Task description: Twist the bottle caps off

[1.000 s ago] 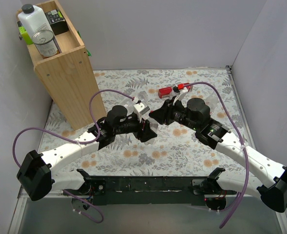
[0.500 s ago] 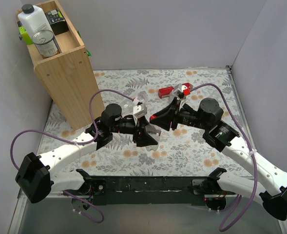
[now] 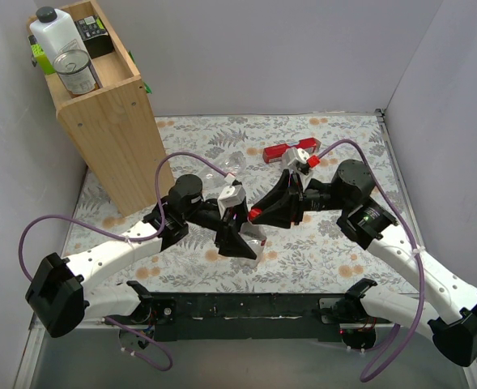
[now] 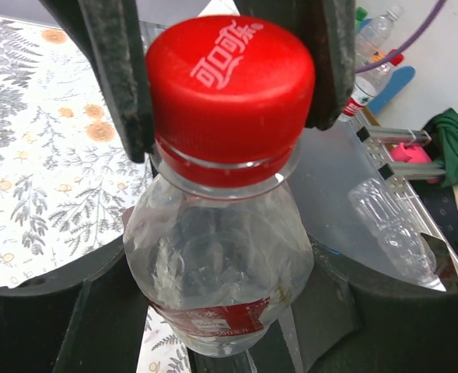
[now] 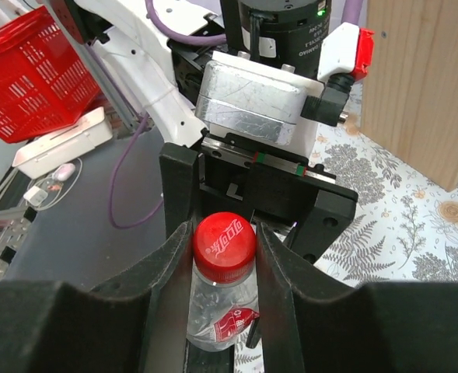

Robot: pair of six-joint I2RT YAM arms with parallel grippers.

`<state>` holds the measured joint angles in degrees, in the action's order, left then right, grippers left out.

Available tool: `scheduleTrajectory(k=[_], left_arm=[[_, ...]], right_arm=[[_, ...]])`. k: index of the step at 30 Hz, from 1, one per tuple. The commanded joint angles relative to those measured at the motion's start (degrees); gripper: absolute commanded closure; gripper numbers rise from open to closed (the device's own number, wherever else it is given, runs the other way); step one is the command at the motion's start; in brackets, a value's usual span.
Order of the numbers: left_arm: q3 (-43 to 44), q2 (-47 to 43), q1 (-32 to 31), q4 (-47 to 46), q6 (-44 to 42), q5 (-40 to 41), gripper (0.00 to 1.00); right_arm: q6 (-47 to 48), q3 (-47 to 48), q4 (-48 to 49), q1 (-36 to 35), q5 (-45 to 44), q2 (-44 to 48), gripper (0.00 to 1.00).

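Note:
A clear plastic bottle (image 4: 213, 264) with a red label hangs above the table between my two grippers. My left gripper (image 4: 221, 299) is shut on the bottle's body, and its dark jaws press both sides below the shoulder. The red bottle cap (image 4: 229, 93) sits on the neck. My right gripper (image 5: 222, 231) is shut on that bottle cap (image 5: 224, 245), one finger on each side. In the top view the left gripper (image 3: 240, 235) and right gripper (image 3: 262, 212) meet tip to tip over the middle of the floral mat, and the bottle is mostly hidden between them.
A long red box (image 3: 283, 151) lies on the mat (image 3: 343, 251) behind the right arm. A tall wooden crate (image 3: 112, 121) holding a white jug and a can stands at the back left. A crushed clear bottle (image 4: 392, 229) lies on the grey surface beyond the mat.
Both grippers have moved together toward the near edge of the mat, carrying the bottle. The grips on the body and the cap look unchanged.

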<state>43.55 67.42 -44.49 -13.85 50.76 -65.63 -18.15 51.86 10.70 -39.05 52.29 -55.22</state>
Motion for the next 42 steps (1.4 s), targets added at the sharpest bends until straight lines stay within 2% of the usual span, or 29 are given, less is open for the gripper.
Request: scheduleTrajectory(k=[1,2,3,5,6,7,11,13,16,18,23,31,42], left_arm=[[1.53,-1.15,0.02,3.38,-1.89,6.20,0.82],[1.97,-1.06,0.02,5.04,-2.33,7.60,0.82],[2.15,-1.06,0.02,5.67,-3.03,9.44,0.82],[2.42,-1.15,-0.07,7.33,-3.56,14.02,0.82],[2.59,-1.24,0.02,7.78,-3.83,15.43,0.82],[2.59,-1.24,0.02,7.96,-3.83,18.40,0.82],[2.94,-1.15,0.02,10.58,-4.44,26.48,0.82],[3.38,-0.62,-0.07,11.29,-4.36,29.58,0.82],[3.47,-0.18,0.02,12.00,-3.83,34.68,0.82],[3.65,-0.01,0.02,12.70,-3.83,37.14,0.82],[3.91,0.34,-0.07,13.49,-3.83,39.43,0.82],[4.53,1.40,-0.07,15.25,-3.48,42.24,0.82],[4.53,2.10,-0.25,15.34,-3.21,41.90,0.82]], right_arm=[[2.68,1.49,-1.20,0.99,-2.70,1.87,0.78],[2.60,1.49,-1.64,1.08,-3.68,2.22,0.70],[2.60,1.49,-2.43,1.25,-4.65,2.92,0.55],[2.77,1.49,-3.57,1.34,-9.73,3.89,0.43],[3.47,1.32,-5.41,1.34,-12.19,4.76,0.29],[3.65,1.14,-6.38,1.34,-17.44,5.03,0.27],[2.43,-1.58,-6.22,1.34,-27.49,7.23,0.22],[-0.81,-2.81,-5.25,1.26,-32.74,7.67,0.22],[-5.12,-2.64,-6.56,0.99,-38.03,6.01,0.32],[-6.01,-2.03,-7.01,0.12,-39.10,4.26,0.40],[-8.04,-1.93,-5.26,-1.47,-39.55,2.31,0.48],[-8.74,-1.14,-5.25,-3.84,-40.34,0.91,0.50],[-8.39,0.09,-5.34,-5.25,-40.78,-1.64,0.50]])
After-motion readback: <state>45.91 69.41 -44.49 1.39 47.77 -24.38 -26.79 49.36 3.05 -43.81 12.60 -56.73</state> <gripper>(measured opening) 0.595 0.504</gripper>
